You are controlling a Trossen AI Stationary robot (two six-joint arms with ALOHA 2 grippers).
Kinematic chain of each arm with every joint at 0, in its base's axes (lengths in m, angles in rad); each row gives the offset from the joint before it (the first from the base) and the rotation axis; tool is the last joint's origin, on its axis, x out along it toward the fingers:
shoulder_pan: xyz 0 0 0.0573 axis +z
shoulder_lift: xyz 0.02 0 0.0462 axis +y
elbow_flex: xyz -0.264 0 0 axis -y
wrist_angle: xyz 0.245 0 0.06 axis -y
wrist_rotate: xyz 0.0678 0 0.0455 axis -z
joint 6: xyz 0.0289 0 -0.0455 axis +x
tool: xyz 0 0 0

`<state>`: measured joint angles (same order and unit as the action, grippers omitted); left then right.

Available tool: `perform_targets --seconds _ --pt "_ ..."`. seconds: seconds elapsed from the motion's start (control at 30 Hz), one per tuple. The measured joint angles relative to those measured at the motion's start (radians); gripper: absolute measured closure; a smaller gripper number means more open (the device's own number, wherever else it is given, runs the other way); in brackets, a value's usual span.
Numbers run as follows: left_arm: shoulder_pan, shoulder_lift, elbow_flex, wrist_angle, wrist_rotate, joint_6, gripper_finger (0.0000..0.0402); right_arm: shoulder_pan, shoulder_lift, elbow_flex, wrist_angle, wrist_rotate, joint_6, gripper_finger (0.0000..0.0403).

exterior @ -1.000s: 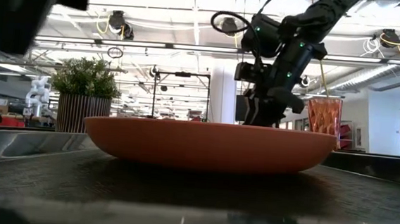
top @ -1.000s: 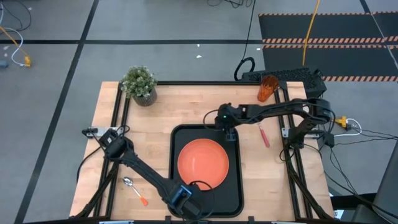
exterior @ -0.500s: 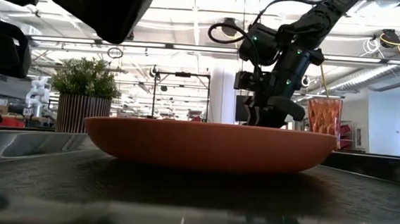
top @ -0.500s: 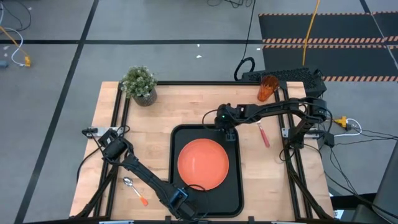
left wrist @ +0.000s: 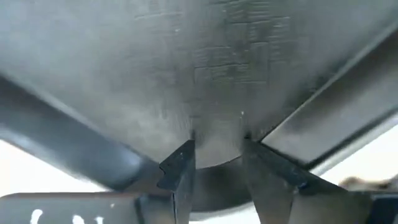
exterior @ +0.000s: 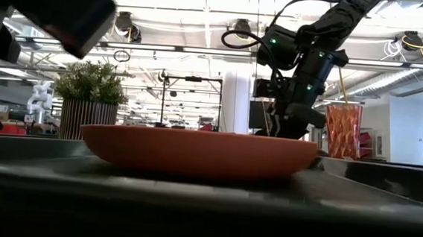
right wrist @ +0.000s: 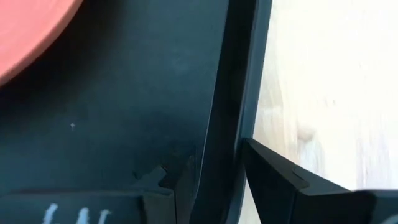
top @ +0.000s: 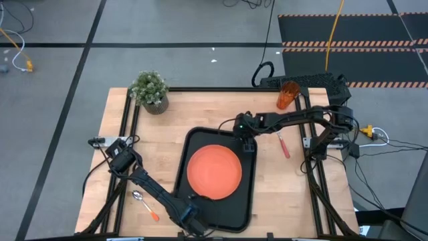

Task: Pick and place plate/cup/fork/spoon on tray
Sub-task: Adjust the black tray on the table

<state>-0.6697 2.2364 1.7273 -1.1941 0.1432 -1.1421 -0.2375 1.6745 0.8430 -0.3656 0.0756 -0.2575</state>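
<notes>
At far rim: right fingers [right wrist: 211, 180] clamp tray [top: 249, 194] | near rim: left fingers [left wrist: 214, 171] clamp tray | plate [top: 214, 171] aboard

One tray [top: 246, 175], one plate [top: 214, 172], one cup [top: 288, 95], one fork [top: 283, 145], one spoon [top: 144, 203], one potted plant [top: 150, 91].

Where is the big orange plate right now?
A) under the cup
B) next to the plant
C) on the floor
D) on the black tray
D: the plate lies flat inside the black tray, away from the plant and the cup.
</notes>
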Motion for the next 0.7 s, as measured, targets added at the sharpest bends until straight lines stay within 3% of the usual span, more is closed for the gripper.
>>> perform_targets --seconds 0.23,0.47,0.7 --pt "0.025 0.005 -0.003 -0.208 -0.083 0.082 0.0266 0.006 -0.004 -0.043 -0.04 0.021 0.095 0.0275" --pt "0.08 0.005 -0.026 -0.228 -0.171 0.171 0.0266 0.053 -0.029 -0.047 -0.095 0.028 0.187 0.0275" --pt "0.122 0.002 -0.115 -0.286 -0.175 0.222 0.0266 0.097 -0.139 -0.054 -0.162 0.001 0.247 0.0275"
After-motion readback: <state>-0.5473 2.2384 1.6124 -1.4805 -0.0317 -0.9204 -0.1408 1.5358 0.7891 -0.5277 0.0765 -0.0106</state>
